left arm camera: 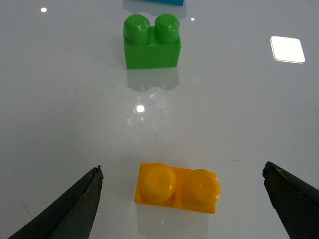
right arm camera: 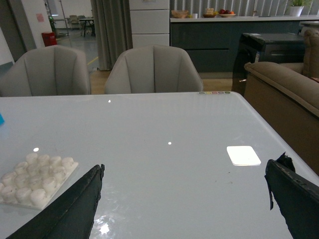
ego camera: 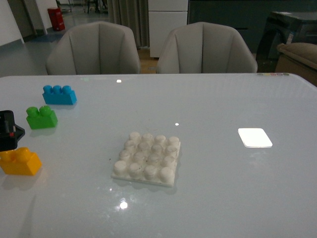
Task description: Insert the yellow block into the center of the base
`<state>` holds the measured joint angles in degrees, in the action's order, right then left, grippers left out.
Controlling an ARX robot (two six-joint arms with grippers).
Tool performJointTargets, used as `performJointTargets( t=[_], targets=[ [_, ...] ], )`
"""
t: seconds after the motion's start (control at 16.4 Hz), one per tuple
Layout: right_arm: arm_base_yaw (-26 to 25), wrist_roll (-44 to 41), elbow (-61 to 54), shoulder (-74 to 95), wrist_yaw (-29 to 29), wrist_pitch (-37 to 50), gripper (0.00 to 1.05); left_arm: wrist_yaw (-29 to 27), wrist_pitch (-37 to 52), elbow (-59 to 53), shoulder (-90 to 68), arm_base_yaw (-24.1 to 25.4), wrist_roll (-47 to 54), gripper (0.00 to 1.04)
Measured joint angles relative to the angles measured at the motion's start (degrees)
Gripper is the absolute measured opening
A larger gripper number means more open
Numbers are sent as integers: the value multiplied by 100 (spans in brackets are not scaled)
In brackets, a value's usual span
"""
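The yellow block [ego camera: 20, 161] lies on the table at the front left, two studs up. In the left wrist view the yellow block [left arm camera: 178, 187] sits between my left gripper's [left arm camera: 182, 199] wide-open fingers, neither touching it. A black part of the left gripper [ego camera: 9, 130] shows at the left edge of the front view, just behind the block. The white studded base [ego camera: 147, 158] lies mid-table; it also shows in the right wrist view [right arm camera: 36, 179]. My right gripper [right arm camera: 184, 199] is open and empty above bare table, right of the base.
A green two-stud brick [ego camera: 41, 117] and a blue three-stud brick [ego camera: 59, 94] stand behind the yellow block; the green brick also shows in the left wrist view [left arm camera: 152, 42]. A bright white patch [ego camera: 254, 137] lies at right. Two grey chairs [ego camera: 94, 49] stand behind the table.
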<state>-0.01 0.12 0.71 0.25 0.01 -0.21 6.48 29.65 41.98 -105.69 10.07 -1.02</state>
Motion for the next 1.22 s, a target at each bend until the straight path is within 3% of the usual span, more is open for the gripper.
performJointTargets(
  t=[1.22],
  targets=[
    [0, 0, 0, 0, 0, 2, 98, 264, 619, 380, -1416, 111, 452, 98]
  ],
)
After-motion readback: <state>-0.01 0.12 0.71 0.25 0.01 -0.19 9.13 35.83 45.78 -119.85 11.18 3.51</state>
